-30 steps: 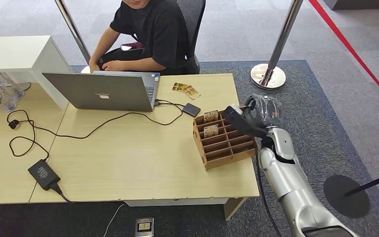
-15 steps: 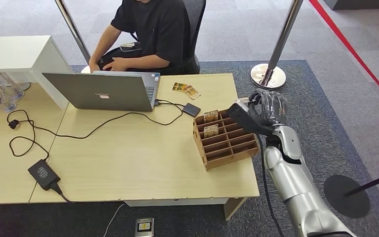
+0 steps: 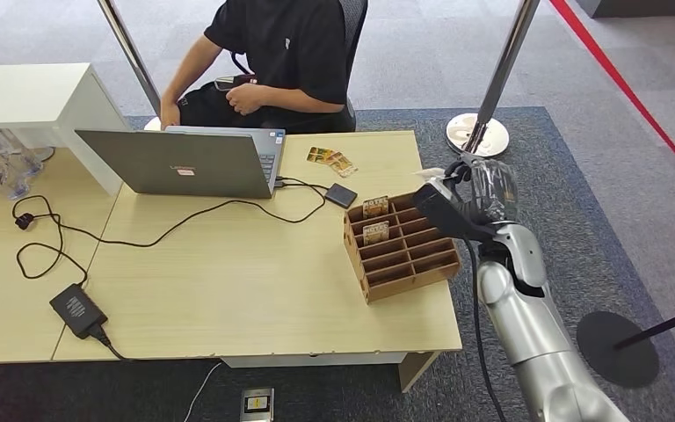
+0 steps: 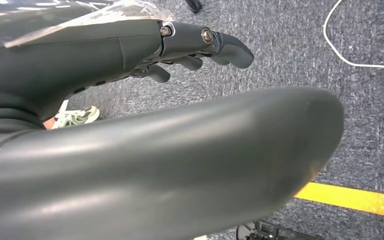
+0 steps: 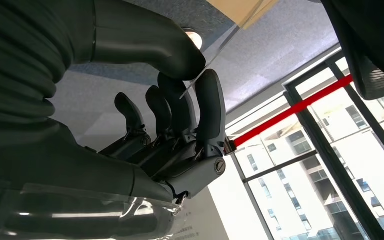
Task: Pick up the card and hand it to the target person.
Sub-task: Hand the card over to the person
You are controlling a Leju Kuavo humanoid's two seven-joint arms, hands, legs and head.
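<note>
Carrying step under way — thin pale card point(image 5: 215, 47) pinched between thumb and dark fingers point(image 5: 207, 107) of the right hand point(image 3: 473, 195), just beside the slotted wooden card rack point(image 3: 402, 251); next, reaching toward the seated person in black point(image 3: 286, 53); left hand point(image 4: 180, 47) holding nothing, fingers held open

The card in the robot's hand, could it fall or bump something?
Maybe. The right hand pinches the card only near one edge between thumb and a finger, so it might slip. The hand also sits close beside the wooden card rack, so swinging toward the person could knock it.
</note>
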